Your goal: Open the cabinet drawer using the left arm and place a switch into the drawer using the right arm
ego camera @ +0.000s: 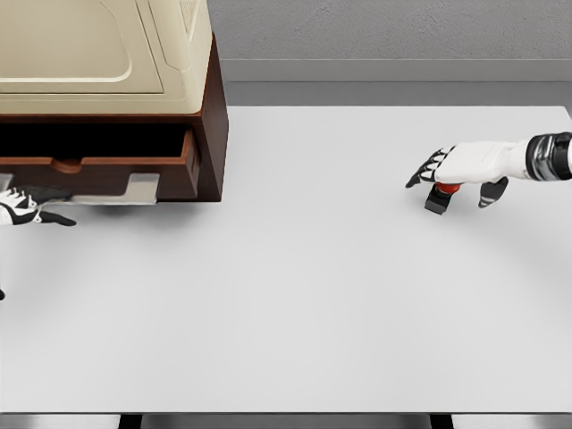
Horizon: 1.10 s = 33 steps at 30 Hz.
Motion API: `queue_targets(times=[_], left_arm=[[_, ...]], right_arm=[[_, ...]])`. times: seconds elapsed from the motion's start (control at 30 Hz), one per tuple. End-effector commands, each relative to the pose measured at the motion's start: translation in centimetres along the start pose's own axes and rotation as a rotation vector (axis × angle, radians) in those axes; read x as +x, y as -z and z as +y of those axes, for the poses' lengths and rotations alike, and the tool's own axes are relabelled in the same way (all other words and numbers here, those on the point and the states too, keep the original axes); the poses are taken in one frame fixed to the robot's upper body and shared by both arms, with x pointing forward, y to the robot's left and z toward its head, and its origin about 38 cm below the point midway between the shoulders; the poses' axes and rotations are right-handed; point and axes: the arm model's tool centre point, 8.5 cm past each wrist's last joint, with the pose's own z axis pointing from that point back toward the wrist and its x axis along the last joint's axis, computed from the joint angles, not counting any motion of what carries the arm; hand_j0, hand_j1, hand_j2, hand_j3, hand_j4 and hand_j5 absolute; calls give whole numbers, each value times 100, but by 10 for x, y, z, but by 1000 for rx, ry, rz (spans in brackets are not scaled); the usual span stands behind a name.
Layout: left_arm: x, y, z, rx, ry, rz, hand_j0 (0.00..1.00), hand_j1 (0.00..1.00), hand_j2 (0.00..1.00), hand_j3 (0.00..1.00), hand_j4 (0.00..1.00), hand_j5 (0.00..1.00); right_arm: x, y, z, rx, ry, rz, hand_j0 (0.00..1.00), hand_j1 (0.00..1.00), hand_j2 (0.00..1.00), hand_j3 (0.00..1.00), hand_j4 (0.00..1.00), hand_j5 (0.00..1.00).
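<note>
A brown wooden cabinet (210,125) with a cream top stands at the table's back left. Its drawer (116,170) is pulled out a little, with a dark gap showing above the drawer front. My left hand (27,210) shows at the left edge, just below the drawer front, fingers hooked on its grey handle. The switch (440,198), a small black block with a red button, lies on the table at the right. My right hand (456,172) hovers directly over it, fingers spread and thumb down beside it, not closed around it.
The white table (295,295) stretches from the cabinet to the right edge. The grey handle (134,189) sticks out from the drawer. A grey wall runs behind the table.
</note>
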Motion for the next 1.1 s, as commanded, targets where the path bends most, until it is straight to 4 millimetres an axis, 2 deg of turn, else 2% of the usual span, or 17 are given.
queue_targets(times=[0.0,0.13,0.2,0.63,0.73,0.93,1.07], left_arm=[[2,-7,-3,-16,10,-16,100,100,100,100,100,100],[4,-11,-3,-15,20,-27,100,100,100,100,100,100],[3,-20,-2,-14,24,-10,100,100,100,100,100,100],[1,-33,-5,-22,16,26,100,100,100,100,100,100],[2,-37,-4,-24,-16,18,100,100,100,100,100,100],[6,-41,7,11,-54,-10,100,100,100,100,100,100],[10,-44,19,52,-56,-26,100,100,100,100,100,100]], right_arm=[[-1,-1,0,-2,4,2,100,100,100,100,100,100],[-2,0,0,-3,8,4,92,92,92,92,92,92],[-2,-1,1,-2,9,5,88,88,88,88,88,88],[-1,1,1,-1,9,1,89,89,89,89,89,89],[-1,1,1,-1,9,1,82,82,82,82,82,82],[0,2,3,6,8,-2,75,75,75,75,75,75],[1,3,2,5,8,-3,74,74,74,74,74,74]])
